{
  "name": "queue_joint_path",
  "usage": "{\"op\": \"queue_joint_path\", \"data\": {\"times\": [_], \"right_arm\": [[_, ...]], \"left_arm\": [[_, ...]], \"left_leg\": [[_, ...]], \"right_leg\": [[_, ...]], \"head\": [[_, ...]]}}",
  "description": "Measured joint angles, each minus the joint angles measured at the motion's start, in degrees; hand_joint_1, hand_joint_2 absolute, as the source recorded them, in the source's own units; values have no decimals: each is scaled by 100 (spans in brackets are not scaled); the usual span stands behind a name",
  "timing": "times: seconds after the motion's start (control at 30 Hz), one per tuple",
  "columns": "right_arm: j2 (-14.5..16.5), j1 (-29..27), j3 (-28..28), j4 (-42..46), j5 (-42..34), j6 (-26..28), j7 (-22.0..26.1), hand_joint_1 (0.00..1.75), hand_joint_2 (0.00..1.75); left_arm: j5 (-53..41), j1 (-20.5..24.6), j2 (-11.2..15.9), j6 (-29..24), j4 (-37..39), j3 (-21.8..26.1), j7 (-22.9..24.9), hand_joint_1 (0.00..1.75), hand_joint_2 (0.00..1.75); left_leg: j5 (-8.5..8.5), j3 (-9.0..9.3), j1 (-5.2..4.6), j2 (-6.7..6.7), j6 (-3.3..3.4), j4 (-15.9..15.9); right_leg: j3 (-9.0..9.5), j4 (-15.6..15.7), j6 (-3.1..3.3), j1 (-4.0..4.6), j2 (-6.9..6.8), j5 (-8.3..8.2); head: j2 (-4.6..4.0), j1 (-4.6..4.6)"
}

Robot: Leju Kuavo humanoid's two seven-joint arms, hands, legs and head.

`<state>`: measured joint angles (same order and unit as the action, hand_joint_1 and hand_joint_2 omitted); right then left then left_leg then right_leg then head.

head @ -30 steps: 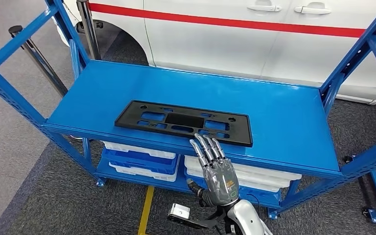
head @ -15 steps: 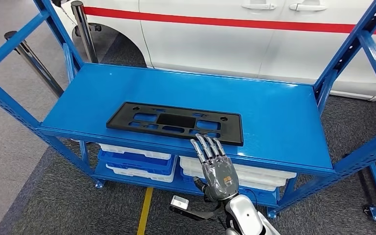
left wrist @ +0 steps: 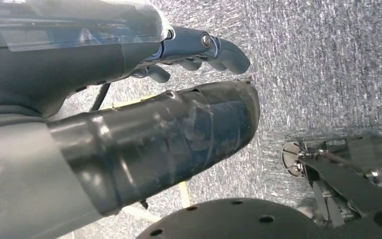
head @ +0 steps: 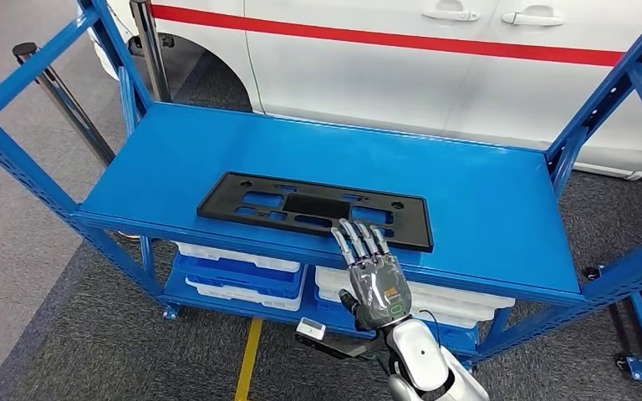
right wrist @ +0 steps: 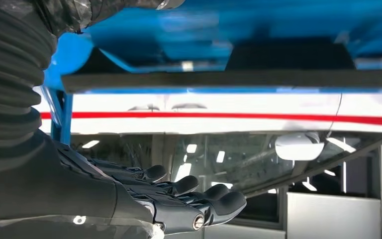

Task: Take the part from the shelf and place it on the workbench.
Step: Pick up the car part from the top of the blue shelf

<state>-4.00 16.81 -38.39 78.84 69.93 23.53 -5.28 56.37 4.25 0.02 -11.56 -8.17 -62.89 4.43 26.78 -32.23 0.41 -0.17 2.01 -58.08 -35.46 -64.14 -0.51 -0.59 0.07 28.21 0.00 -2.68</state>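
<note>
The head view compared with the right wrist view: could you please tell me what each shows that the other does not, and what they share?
Head view alone: the whole black part lying flat on the blue shelf, white and blue trays on the lower level, the grey carpet.

Right wrist view alone: the part's thin edge seen side-on, and the car's window glass.

Both: the right hand with fingers straight and apart, holding nothing, reaching over the part's near edge, and the white car with its red stripe.

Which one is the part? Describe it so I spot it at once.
Find the blue shelf in front of the white car. On its top level, near the front edge, lies the part: a flat black rectangular frame with cutouts, the only thing up there.
</note>
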Motion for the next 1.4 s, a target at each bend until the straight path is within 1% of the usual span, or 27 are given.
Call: {"op": "queue_joint_path", "data": {"times": [0.03,0.07,0.17,0.2,0.27,0.33,0.37,0.4,0.43,0.5,0.57,0.67,0.73,0.77,0.83,0.87,0.9,0.93,1.0,1.03,1.1,1.2,1.23,1.27,1.33,1.37,1.4], "right_arm": [[1,75,10,-38,-5,-19,-6,0,175],[1,143,24,-78,-23,-40,-4,0,175],[7,337,79,-226,-184,-156,67,0,175],[14,421,93,-293,-252,-200,104,0,175],[30,582,105,-429,-342,-253,159,0,175],[43,660,113,-543,-378,-261,180,0,175],[49,673,114,-591,-388,-261,182,0,175],[54,684,115,-634,-396,-261,184,0,175],[60,697,115,-669,-402,-261,186,0,175],[76,759,117,-733,-413,-274,189,0,175],[101,878,128,-841,-456,-328,210,0,175],[140,1095,155,-1120,-692,-491,355,0,175],[161,1262,190,-1342,-981,-703,509,0,175],[166,1350,211,-1460,-1141,-830,586,0,175],[170,1498,238,-1718,-1424,-1061,717,0,175],[170,1547,241,-1843,-1517,-1140,760,0,175],[170,1585,241,-1951,-1585,-1200,794,0,175],[171,1620,241,-2042,-1635,-1245,824,0,175],[174,1699,242,-2165,-1699,-1296,874,0,175],[179,1739,242,-2220,-1722,-1311,892,0,175],[203,1790,242,-2305,-1746,-1327,911,0,175],[257,1847,241,-2392,-1785,-1402,942,0,175],[278,1880,240,-2425,-1812,-1443,954,0,175],[294,1911,240,-2460,-1838,-1477,966,0,175],[317,1953,239,-2530,-1873,-1517,980,0,175],[326,1966,239,-2564,-1881,-1526,986,0,175],[335,1982,239,-2599,-1886,-1535,990,0,175]], "left_arm": [[-2,3,-1,7,0,-7,2,0,0],[-4,6,-2,14,0,-14,3,0,0],[-8,10,0,50,0,-52,3,0,0],[-8,11,3,62,0,-70,3,0,0],[-9,13,8,75,0,-102,3,0,0],[-9,11,8,79,0,-125,3,0,0],[-9,9,8,80,0,-132,3,0,0],[-9,7,9,80,0,-138,3,0,0],[-9,5,10,80,0,-142,3,0,0],[-10,5,18,85,0,-147,3,0,0],[-12,13,25,97,0,-156,3,0,0],[-5,29,27,118,0,-186,3,0,0],[19,27,30,126,0,-212,-2,0,0],[34,27,33,131,0,-224,-9,0,0],[67,28,40,140,0,-244,-32,0,0],[80,27,43,144,0,-251,-44,0,0],[90,25,44,145,0,-258,-56,0,0],[96,23,45,148,0,-265,-67,0,0],[101,22,46,151,0,-272,-81,0,0],[103,25,47,154,0,-275,-85,0,0],[105,30,50,155,0,-281,-86,0,0],[116,32,60,154,0,-286,-92,0,0],[125,33,66,153,0,-287,-96,0,0],[136,33,72,151,0,-288,-102,0,0],[158,30,76,149,0,-290,-110,0,0],[166,28,77,147,0,-290,-113,0,0],[170,23,77,145,0,-291,-114,0,0]], "left_leg": [[11,-15,-8,-2,-21,-21],[18,-33,-13,-3,-47,-37],[26,-57,-9,-4,-135,-50],[84,-86,-7,-4,-164,-120],[369,-299,11,-2,-222,-592],[699,-662,27,-1,-270,-1353],[750,-787,33,-1,-285,-1599],[687,-817,38,0,-292,-1637],[517,-728,41,1,-291,-1436],[110,-352,39,0,-262,-641],[-51,-109,18,-4,-214,-97],[-59,-96,10,-8,-133,-6],[-90,-79,31,0,-55,36],[-102,-74,38,6,-22,51],[-103,-81,26,7,15,50],[-100,-83,22,4,22,45],[-96,-82,20,-1,26,36],[-89,-80,20,-6,24,23],[-57,-79,21,-14,2,-17],[-37,-89,10,-16,-19,-46],[-20,-117,-10,-18,-73,-77],[-6,-131,-9,-19,-156,-91],[72,-174,-3,-18,-187,-191],[198,-260,5,-17,-215,-384],[557,-580,24,-13,-261,-1087],[682,-734,32,-13,-278,-1429],[723,-826,37,-12,-290,-1642]], "right_leg": [[125,281,20,12,1,-92],[182,425,37,25,3,-112],[187,488,98,27,14,-122],[197,511,131,12,14,-137],[215,548,180,-15,2,-157],[216,549,197,-14,-14,-154],[219,547,200,-12,-20,-151],[223,544,200,-12,-22,-147],[233,541,196,-13,-18,-142],[256,536,174,-10,-4,-125],[241,522,129,8,7,-120],[217,520,41,16,7,-123],[138,328,-10,9,4,22],[18,63,-28,2,2,178],[-333,-684,-50,-10,1,517],[-477,-975,-58,-15,1,594],[-544,-1089,-62,-17,0,572],[-513,-995,-59,-19,-1,451],[-214,-314,-38,-21,-4,65],[-57,37,-23,-11,-4,-68],[93,387,12,7,2,-142],[99,431,91,6,7,-155],[107,451,128,-4,-1,-167],[114,469,160,-17,-13,-179],[113,478,196,-20,-40,-185],[111,477,199,-17,-49,-186],[112,476,200,-16,-54,-186]], "head": [[0,1],[0,1],[0,4],[0,5],[0,9],[0,10],[0,10],[0,10],[0,11],[0,10],[0,10],[0,8],[0,5],[0,3],[0,1],[0,0],[0,-1],[0,-1],[0,0],[0,0],[0,4],[0,8],[0,10],[0,11],[0,14],[0,14],[0,14]]}}
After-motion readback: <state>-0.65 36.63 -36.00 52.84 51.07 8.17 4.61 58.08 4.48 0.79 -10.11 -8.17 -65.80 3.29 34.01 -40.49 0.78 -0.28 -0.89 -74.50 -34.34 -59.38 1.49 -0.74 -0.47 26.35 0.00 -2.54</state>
